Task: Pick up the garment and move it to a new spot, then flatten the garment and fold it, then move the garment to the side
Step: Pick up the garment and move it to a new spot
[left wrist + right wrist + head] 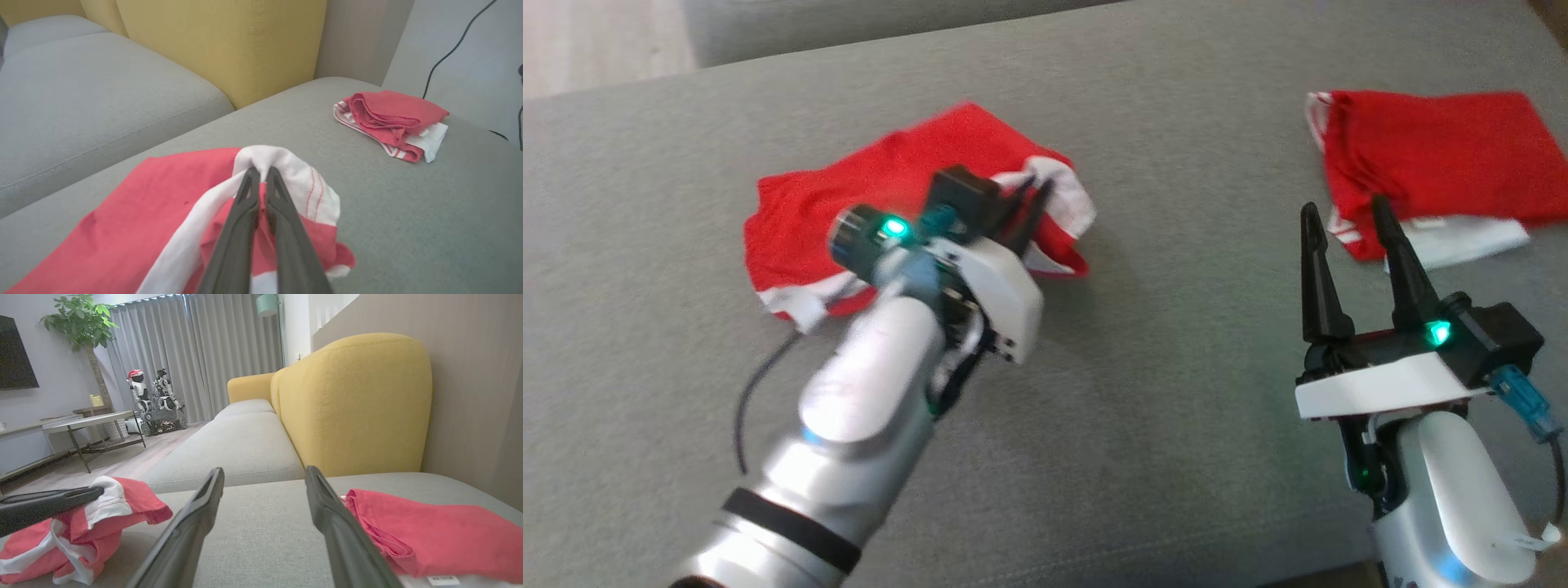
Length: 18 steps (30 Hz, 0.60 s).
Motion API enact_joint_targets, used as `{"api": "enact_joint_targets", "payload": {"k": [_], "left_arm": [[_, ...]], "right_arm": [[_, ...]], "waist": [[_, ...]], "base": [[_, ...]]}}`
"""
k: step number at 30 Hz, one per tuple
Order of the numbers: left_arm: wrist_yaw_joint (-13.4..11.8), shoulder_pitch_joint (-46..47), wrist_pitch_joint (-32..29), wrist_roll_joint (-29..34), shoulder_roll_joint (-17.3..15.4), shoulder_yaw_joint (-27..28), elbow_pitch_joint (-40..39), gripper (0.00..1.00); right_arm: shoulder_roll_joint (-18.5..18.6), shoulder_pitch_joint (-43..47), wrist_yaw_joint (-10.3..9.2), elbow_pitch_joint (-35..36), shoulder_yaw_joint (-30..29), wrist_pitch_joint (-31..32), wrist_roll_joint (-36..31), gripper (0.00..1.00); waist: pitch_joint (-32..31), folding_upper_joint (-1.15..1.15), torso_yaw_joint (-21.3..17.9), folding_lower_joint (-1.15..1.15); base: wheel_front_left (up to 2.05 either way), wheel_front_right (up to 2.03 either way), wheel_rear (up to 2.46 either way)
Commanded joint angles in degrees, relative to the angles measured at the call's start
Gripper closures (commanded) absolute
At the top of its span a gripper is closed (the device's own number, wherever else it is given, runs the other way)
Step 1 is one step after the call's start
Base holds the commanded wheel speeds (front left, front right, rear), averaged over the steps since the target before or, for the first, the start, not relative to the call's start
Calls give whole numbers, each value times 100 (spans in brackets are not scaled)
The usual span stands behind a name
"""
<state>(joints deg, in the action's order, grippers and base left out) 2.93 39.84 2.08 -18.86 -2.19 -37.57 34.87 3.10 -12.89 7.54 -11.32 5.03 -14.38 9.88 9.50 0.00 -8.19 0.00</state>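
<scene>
now: my left gripper (1031,194) is pressed together on a white-trimmed edge of the red garment (849,196), at its right end. a fold of white cloth bunches over the tips, so this looks like a true pinch, not just a touch. the garment lies crumpled on the left part of the grey sofa seat (1135,425). most of it rests on the cushion, with the pinched edge raised a little.

my right gripper (1343,214) stands spread, holding nothing, over the seat on the near side of a second red garment (1437,155), which lies folded at the far right. going by that neat pile, i judge the right side to be the put-aside place.

step in hand, as i read it: the end of a pull to spread the cloth out, just ahead of letting go. taking an edge rather than the bulk should let the cloth spread open and flatten more easily. risk: a thin pinch on a hem may slip during the pull.
</scene>
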Motion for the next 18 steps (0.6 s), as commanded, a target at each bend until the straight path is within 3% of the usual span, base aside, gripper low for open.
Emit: {"api": "enact_joint_targets", "payload": {"k": [1, 5, 6, 7, 8, 9, 13, 18], "left_arm": [[-181, 173, 9, -117, -71, -3, -276, 100], [-625, 206, 29, -619, -70, -583, -372, 100], [-687, 213, 14, -723, -70, -732, -343, 82], [-682, 224, -11, -798, -70, -902, -302, 22], [-682, 224, -11, -798, -70, -902, -302, 22], [-690, 233, 1, -984, -70, -1086, -213, 0], [-822, 284, 207, -1139, -69, -1108, 7, 0], [-1015, 248, 795, -1415, -194, -649, 321, 0]], "right_arm": [[-22, -105, -5, 174, 132, -62, 46, 0], [-22, -109, -5, 149, 162, -62, 65, 0], [-22, -108, -5, 142, 164, -62, 69, 0], [-22, -108, -5, 136, 168, -62, 73, 0], [-22, -108, -5, 136, 168, -62, 73, 0], [-22, -95, -5, 121, 169, -62, 81, 0], [-22, -34, -5, 102, 107, -62, 71, 0], [-22, 102, -5, 35, 86, -62, 16, 0]], "waist": [[39, 0, -166, 0], [83, 0, -294, 0], [90, 0, -309, 0], [93, 0, -321, 0], [93, 0, -321, 0], [90, 0, -322, 0], [36, 0, -229, 0], [-151, 0, 30, 0]], "base": [[0, 0, 0], [0, 0, 0], [0, 0, 0], [0, 0, 0], [0, 0, 0], [0, 0, 0], [0, 0, 0], [0, 0, 0]]}}
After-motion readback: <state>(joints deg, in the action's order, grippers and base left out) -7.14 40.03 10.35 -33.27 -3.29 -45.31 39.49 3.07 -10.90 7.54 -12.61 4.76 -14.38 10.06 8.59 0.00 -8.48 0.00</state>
